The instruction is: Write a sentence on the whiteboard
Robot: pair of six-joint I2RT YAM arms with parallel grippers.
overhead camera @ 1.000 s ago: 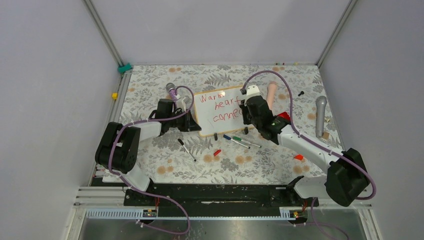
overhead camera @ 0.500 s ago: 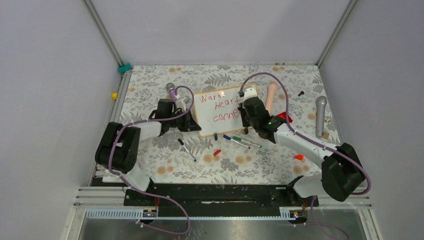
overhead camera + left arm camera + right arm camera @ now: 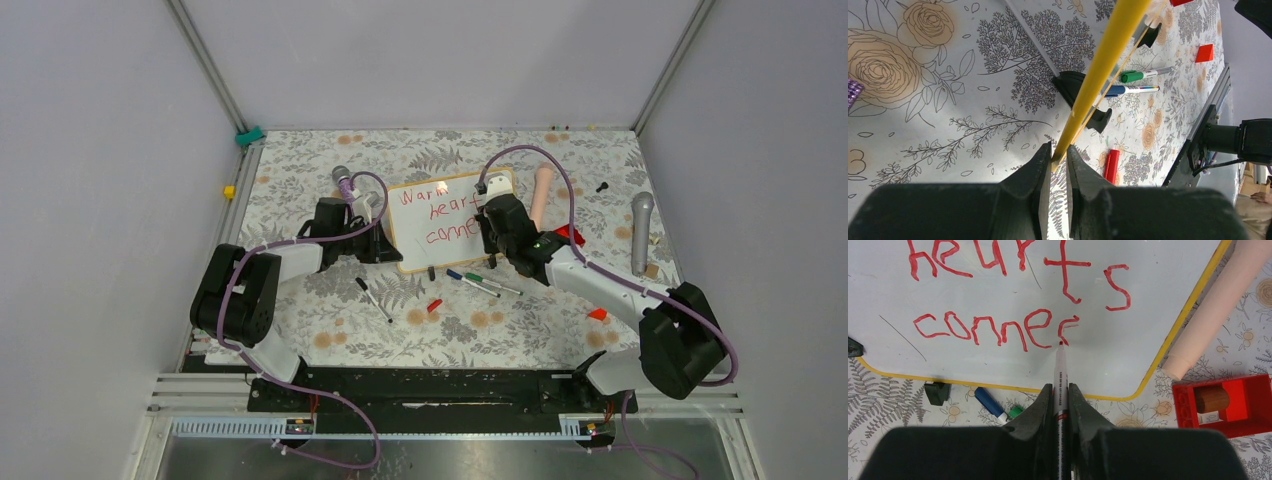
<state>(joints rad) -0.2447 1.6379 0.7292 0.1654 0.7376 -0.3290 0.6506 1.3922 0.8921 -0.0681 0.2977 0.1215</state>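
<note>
The whiteboard [image 3: 440,215] has a yellow-wood frame and black clip feet and lies mid-table. The sentence [image 3: 998,325] is in red and reads "Warm", "hearts", "connec" with the last "c" part drawn. My right gripper [image 3: 1060,392] is shut on a red marker [image 3: 1061,375], whose tip touches the board at the foot of that "c". It also shows in the top view [image 3: 492,222]. My left gripper [image 3: 1058,157] is shut on the whiteboard's frame edge [image 3: 1103,60] at the board's left side [image 3: 378,225].
Blue and green markers [image 3: 482,283] lie just below the board. A black pen [image 3: 374,299] and a red cap [image 3: 433,305] lie nearer. A pink cylinder [image 3: 542,192], a red box [image 3: 1230,402], a grey microphone [image 3: 641,231] and a red piece [image 3: 597,314] lie to the right.
My right gripper has shifted slightly down toward the board with the marker, and the last "c" has grown. The left arm has not moved.
</note>
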